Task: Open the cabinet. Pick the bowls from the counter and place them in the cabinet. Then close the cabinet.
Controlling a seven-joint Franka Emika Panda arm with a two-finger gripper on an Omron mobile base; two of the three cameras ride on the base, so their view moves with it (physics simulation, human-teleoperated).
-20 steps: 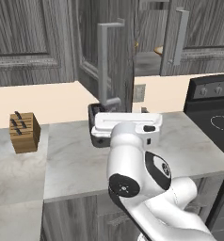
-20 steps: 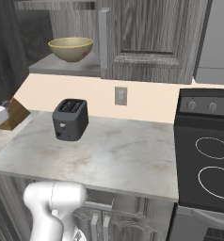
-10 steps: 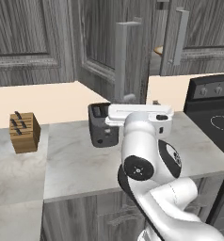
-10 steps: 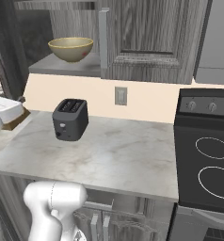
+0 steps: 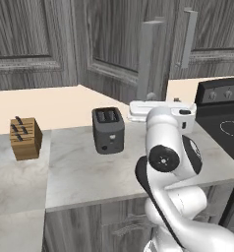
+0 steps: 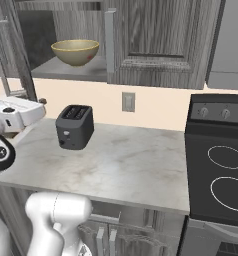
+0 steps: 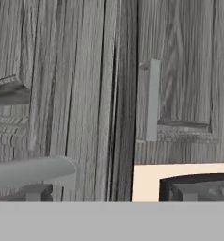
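Fingers stand fully apart and grip nothing; the gripper's own tips are hard to make out, since the white hand (image 5: 160,110) is seen from behind in the left base view, level with the lower end of the open door's long bar handle (image 5: 147,59), and whether it touches that handle cannot be told. In the right base view the same hand sits at the left edge, partly cut off, beside a thin grey bar of the swung-out door. The hand view looks flat onto dark wood-grain panelling, with a vertical grey handle (image 7: 153,100) on a closed door and a blurred grey bar end (image 7: 34,172) low at the left, too close to identify surely. The cabinet (image 6: 156,45) is open on its left side: the right base view shows the grey shelf (image 6: 71,70) with the olive-yellow bowl (image 6: 75,51) resting on it, which the left base view hides behind the door panel. The counter (image 6: 121,165) carries a black toaster (image 6: 75,127), standing well apart from the stovetop (image 6: 218,175). A wooden knife block (image 5: 25,138) stands at the counter's far left in the left base view. An outlet plate (image 6: 127,102) sits on the peach wall behind the toaster.
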